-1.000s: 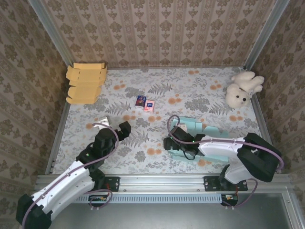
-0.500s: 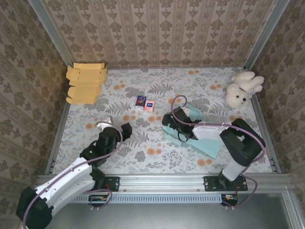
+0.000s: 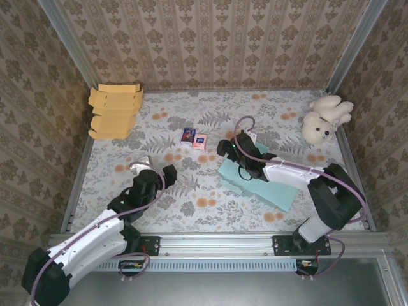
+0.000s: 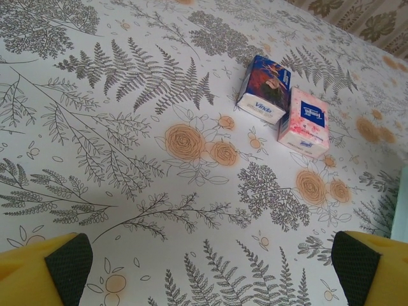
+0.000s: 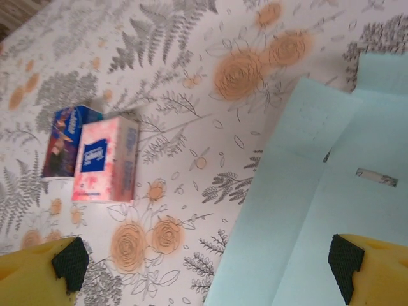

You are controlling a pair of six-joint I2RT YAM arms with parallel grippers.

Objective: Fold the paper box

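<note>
One flat pale-blue paper box point(image 3: 255, 189) lies unfolded right of centre on the floral counter point(image 3: 191, 207). The right claw point(image 3: 224, 148) hovers at its upper-left corner, fingers spread wide and holding nothing. The left claw point(image 3: 169, 173), lower left, is likewise wide apart and empty. Two tissue packs sit side by side above centre, one dark blue point(image 3: 188, 135), one pink point(image 3: 200, 141). One unfolded tan cardboard box point(image 3: 115, 111) lies upper left. One white plush toy point(image 3: 324, 118) sits upper right.
</note>
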